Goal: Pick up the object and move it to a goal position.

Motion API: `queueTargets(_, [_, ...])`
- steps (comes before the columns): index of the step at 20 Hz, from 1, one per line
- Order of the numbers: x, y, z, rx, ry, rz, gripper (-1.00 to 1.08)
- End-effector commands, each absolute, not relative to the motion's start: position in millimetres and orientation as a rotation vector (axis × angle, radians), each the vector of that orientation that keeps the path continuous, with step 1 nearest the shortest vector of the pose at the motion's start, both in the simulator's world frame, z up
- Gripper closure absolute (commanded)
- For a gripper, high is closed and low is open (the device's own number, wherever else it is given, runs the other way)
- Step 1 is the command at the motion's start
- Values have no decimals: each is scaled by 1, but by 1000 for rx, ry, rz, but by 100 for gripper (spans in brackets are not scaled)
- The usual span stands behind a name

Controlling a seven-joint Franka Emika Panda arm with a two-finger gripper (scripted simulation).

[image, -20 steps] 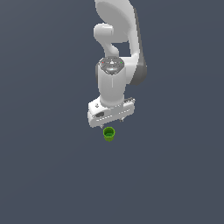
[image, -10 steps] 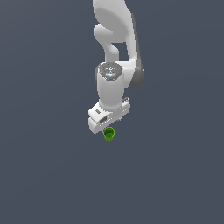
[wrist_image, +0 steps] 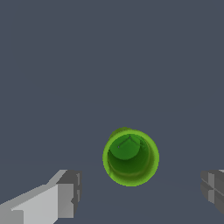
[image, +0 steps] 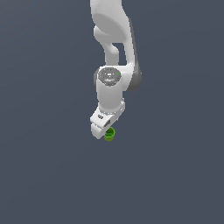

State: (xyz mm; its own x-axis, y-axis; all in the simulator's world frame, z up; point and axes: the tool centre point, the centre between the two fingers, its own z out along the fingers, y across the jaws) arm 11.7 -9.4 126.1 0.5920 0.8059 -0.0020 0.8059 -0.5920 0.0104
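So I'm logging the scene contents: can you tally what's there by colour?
Green: 1, the cup
White: 1, the arm's end effector, open around the cup
Total: 2

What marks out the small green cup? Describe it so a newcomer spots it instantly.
Follow the white robot arm down to its gripper over the plain dark grey floor. Just beneath sits a small bright green cup-like cylinder with a hollow top, seen between the open fingers in the wrist view. It is the only coloured thing here.
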Motion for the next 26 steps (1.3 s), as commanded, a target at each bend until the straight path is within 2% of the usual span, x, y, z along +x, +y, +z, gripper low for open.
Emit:
queueTargets(1, [11, -10, 122, 2743, 1511, 2, -92])
queueTargets(15, [10, -15, 101, 2428, 1988, -2, -92])
queueTargets(26, [10, -16, 93, 2281, 2160, 0, -92])
